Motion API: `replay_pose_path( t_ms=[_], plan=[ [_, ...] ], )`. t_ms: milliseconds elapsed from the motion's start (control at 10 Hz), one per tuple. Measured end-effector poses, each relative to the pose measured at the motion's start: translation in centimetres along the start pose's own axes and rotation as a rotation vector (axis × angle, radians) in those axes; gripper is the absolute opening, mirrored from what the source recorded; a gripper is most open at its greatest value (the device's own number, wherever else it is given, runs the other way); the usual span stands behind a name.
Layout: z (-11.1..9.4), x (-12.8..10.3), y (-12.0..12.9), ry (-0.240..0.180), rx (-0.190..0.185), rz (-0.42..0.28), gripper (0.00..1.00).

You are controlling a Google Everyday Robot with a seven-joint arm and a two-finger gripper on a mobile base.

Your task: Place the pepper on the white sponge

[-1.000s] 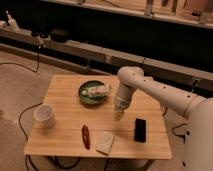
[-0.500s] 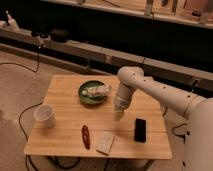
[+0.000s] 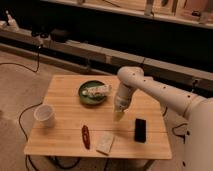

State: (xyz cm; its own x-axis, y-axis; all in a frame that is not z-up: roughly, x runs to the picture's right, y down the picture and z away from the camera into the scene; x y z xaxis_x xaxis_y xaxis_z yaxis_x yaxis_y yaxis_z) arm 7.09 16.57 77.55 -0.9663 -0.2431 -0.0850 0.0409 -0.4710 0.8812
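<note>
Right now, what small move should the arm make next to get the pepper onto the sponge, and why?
Probably open the gripper and swing it to the left, over the pepper. It hangs shut and empty above the table's middle, beside the green plate, while the pepper lies untouched next to the sponge.

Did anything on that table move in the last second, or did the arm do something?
Nothing visibly changed. The tool hangs shut and empty over the table, between the green plate and the black block. The pepper lies left of the white sponge, not on it; the cup stands at the left.
</note>
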Motion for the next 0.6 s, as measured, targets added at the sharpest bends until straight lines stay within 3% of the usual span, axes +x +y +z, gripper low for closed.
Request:
replay_pose_path(
  t_ms=[400,600],
  plan=[
    [0.0,0.1,0.1,0.001,0.000,0.004,0.05],
    [0.0,0.6,1.3,-0.007,-0.010,0.076,0.05]
  ],
)
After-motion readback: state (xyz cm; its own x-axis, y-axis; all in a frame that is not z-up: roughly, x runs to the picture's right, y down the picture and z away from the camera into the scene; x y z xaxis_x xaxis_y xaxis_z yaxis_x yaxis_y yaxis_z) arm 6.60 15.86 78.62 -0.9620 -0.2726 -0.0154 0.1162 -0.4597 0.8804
